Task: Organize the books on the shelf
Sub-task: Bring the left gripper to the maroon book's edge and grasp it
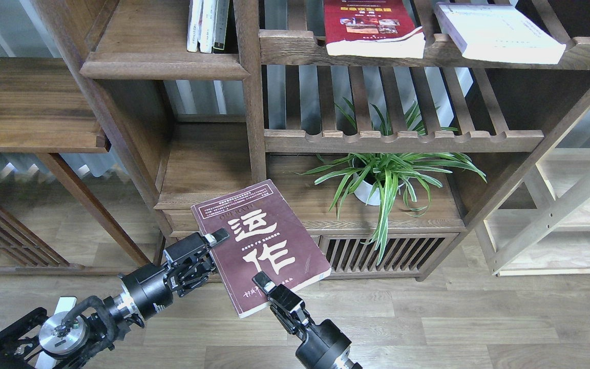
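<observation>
The dark maroon book (269,241) with large white Chinese characters hangs tilted in the air in front of the low cabinet. My left gripper (217,240) is shut on its left edge. My right gripper (260,283) is shut on its lower edge. The bright red book (372,25) and the white book (500,33) lie flat on the upper slatted rack. The solid-board shelf (164,66) with the rounded front edge is at the upper left, above the held book. It holds three upright pale-spined books (208,25) at its right end.
A potted spider plant (382,179) stands on the cabinet top (325,215), right of the held book. A lower slatted rack (402,139) sits above it. A wide brown shelf (28,107) is at the left and a pale wooden frame (556,220) at the right.
</observation>
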{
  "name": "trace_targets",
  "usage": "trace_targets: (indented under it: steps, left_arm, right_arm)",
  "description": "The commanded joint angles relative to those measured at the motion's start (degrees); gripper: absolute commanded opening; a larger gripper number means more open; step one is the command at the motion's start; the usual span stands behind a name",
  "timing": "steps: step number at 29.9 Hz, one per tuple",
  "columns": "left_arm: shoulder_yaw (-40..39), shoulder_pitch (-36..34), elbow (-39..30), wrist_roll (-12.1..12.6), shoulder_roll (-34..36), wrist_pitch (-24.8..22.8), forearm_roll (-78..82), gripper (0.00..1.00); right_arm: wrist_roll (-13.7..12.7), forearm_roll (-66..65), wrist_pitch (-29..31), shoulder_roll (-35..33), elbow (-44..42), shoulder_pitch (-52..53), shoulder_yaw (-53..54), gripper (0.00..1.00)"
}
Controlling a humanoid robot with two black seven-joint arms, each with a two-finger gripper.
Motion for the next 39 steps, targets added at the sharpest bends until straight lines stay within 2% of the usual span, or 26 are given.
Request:
trace_targets:
  steps: [1, 12, 15, 18, 21, 32, 34, 36, 39]
  left_arm:
    - [0.00, -0.01, 0.00, 0.00, 0.00, 0.00, -0.03, 0.62]
    - [1.14, -0.63, 0.00, 0.00, -0.26, 0.00, -0.11, 0.53]
    - [1.23, -0.36, 0.00, 0.00, -0.61, 0.00, -0.55, 0.46]
    - [1.40, -0.10, 0.00, 0.00, -1.05, 0.00, -5.36, 0.29]
    - [1.58, -0.19, 0.00, 0.00, -1.40, 0.00, -8.55, 0.20]
    - [2.90, -0.10, -0.44, 0.00, -1.32, 0.00, -8.38, 0.17]
    - [2.99, -0.10, -0.61, 0.00, -1.41, 0.00, -8.37, 0.14]
    - [2.90, -0.10, -0.61, 0.00, -1.41, 0.00, -8.46, 0.05]
    - [2.90, -0.27, -0.70, 0.00, -1.41, 0.00, -8.46, 0.03]
  right_arm:
    - [0.00, 0.00, 0.00, 0.00, 0.05, -0.18, -0.51, 0.02]
    - [0.00, 0.00, 0.00, 0.00, -0.04, -0.09, -0.77, 0.02]
    - [0.00, 0.00, 0.00, 0.00, -0.04, -0.09, -0.77, 0.02]
    - [0.09, 0.00, 0.00, 0.00, -0.04, -0.09, -0.77, 0.02]
    - [0.09, 0.00, 0.00, 0.00, -0.04, -0.09, -0.77, 0.03]
    - [0.09, 0.00, 0.00, 0.00, -0.04, -0.09, -0.77, 0.03]
    - [0.09, 0.00, 0.00, 0.00, -0.04, -0.09, -0.77, 0.03]
    - [0.09, 0.00, 0.00, 0.00, -0.04, -0.09, -0.77, 0.03]
    - [0.09, 0.00, 0.00, 0.00, -0.04, -0.09, -0.77, 0.03]
